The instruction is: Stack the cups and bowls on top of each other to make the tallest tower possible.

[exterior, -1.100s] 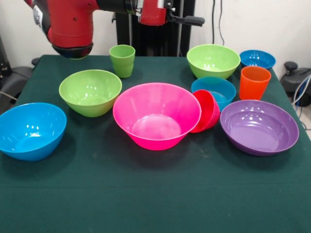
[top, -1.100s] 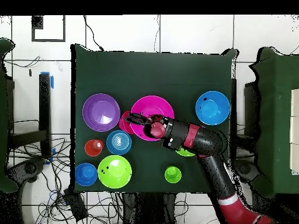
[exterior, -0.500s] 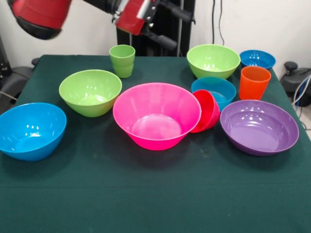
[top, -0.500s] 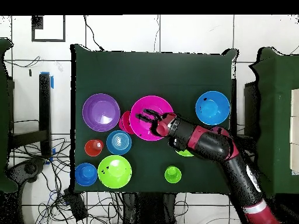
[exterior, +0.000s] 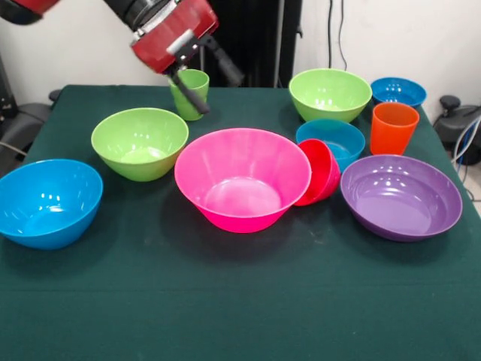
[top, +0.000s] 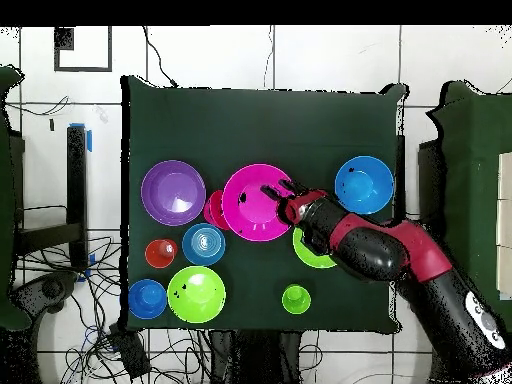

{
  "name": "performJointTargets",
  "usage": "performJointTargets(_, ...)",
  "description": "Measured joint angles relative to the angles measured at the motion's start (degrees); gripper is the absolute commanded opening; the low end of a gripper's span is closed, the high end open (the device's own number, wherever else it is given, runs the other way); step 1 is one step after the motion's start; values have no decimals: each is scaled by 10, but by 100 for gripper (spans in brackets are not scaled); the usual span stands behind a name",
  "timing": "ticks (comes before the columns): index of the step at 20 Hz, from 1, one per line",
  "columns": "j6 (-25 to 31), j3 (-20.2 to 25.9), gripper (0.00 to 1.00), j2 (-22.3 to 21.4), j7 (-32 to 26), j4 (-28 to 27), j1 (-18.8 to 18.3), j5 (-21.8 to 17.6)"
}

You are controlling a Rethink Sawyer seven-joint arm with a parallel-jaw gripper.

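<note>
My gripper (exterior: 218,96) (top: 277,189) hangs open and empty, high over the table. In the front view one finger crosses the light green cup (exterior: 192,92); from overhead it sits over the rim of the big pink bowl (exterior: 242,180) (top: 255,203). The small red-pink bowl (exterior: 319,171) leans tilted against the pink bowl. A lime green bowl (exterior: 140,143) lies partly under my arm in the overhead view. The other lime bowl (exterior: 329,94), three blue bowls (exterior: 46,201) (exterior: 334,138) (exterior: 398,91), the orange cup (exterior: 393,128) and the purple bowl (exterior: 400,197) stand apart, unstacked.
Everything stands on a dark green cloth-covered table (exterior: 225,301). My red arm (top: 380,250) reaches across the table's side by the large blue bowl (top: 363,185). Cables and black stands surround the table on the floor.
The arm has swung across: in the front view the gripper moved left and down in front of the green cup; from overhead it slid across the pink bowl toward the large blue bowl.
</note>
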Motion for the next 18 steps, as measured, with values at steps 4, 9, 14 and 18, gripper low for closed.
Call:
performJointTargets(4, -34, -38, 100, -68, 43, 1, 26, -1)
performJointTargets(9, -79, -90, 100, -137, 102, 1, 65, -1)
performJointTargets(14, -132, -159, 100, -197, 158, 2, 115, -1)
performJointTargets(18, -166, -227, 100, -234, 184, 2, 163, -3)
